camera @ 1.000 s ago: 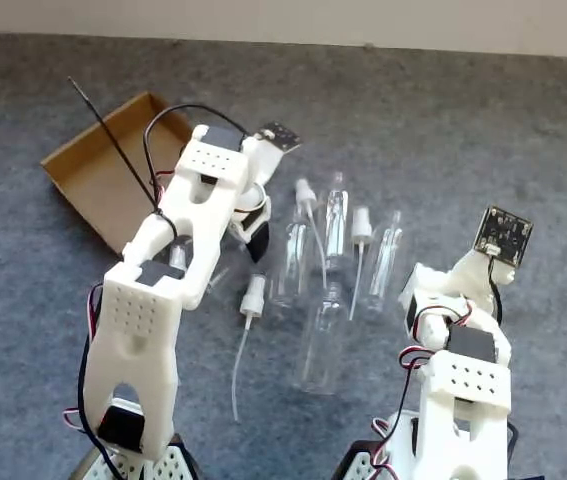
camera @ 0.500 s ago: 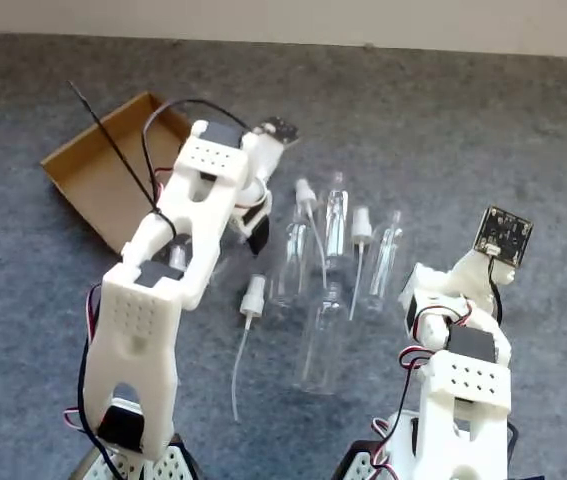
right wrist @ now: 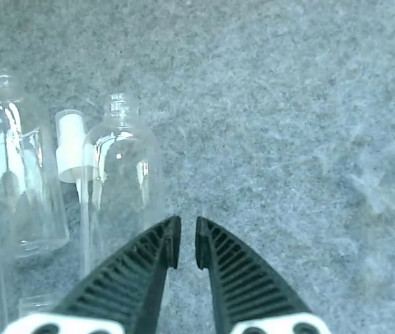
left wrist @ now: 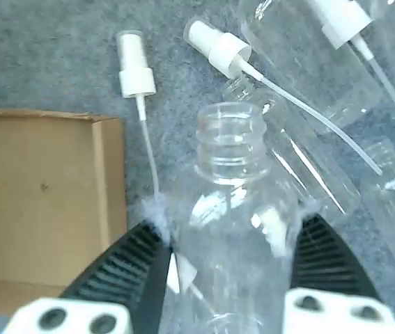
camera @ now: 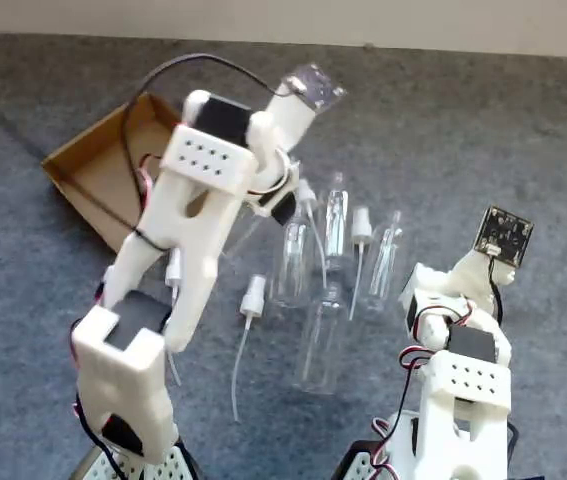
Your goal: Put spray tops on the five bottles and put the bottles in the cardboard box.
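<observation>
Left claw point(left wrist: 233, 233): clamped on a clear bottle point(left wrist: 230, 139), one jaw against each flank; neck open, no top fitted.
Held bottle: seemingly raised above the carpet point(camera: 483, 110); in the high view, just off the 4 o'clock corner of the box point(camera: 83, 185).
Box: at 10 o'clock on the carpet, visible floor bare.
Right claw point(right wrist: 185, 240): jaws almost together, nothing between them; low at 5 o'clock, just beside the rightmost lying bottle point(right wrist: 120, 174).
Loose bottles point(camera: 335, 215): lying close together near the centre, none seen with a top on.
Tops point(camera: 253, 292): loose among the bottles, thin tubes trailing; one at 7 o'clock of the cluster.
Risk, slip: smooth round wall may slide or twist in the jaws, likelier under a sideways push while a top goes on.
Risk, order: boxing this bottle now would leave it uncapped.
Risk, tube: thin tube may bend and miss the narrow neck.
Risk, knock: low arm travel may scatter the packed cluster.
Hidden: held bottle's base cut off in the wrist view, barely traceable under the arm from above; near side of the box behind the arm; clear plastic on grey, so exact count of bottles and tops uncertain.
</observation>
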`<state>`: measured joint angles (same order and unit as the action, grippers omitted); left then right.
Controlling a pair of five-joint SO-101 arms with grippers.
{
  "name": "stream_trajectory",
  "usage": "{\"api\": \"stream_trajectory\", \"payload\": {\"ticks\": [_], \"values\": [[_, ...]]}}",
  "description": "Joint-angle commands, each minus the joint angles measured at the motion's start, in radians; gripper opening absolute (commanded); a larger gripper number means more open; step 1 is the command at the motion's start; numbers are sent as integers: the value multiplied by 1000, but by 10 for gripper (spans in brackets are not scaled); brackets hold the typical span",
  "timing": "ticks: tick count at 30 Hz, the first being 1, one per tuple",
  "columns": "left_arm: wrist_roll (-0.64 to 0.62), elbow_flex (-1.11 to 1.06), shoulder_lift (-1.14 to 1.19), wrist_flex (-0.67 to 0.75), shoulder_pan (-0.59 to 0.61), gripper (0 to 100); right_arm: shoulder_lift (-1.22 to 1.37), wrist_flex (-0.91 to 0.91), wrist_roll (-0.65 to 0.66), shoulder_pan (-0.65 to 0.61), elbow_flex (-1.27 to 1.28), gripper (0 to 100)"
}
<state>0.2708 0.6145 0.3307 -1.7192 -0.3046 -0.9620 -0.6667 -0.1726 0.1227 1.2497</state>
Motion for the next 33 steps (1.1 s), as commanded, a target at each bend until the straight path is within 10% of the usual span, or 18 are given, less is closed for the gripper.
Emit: {"api": "stream_trajectory", "payload": {"ticks": [1,14,33], "values": [[-2,7,-225,-29,-12,119,-27,27,-9,10,-13,34],[2,-509,-727,14,-13,119,-16,-21,141,-21,-82,34],[-103,-1454,-1592,614,-5,119,228,-438,181,-263,-633,35]]}}
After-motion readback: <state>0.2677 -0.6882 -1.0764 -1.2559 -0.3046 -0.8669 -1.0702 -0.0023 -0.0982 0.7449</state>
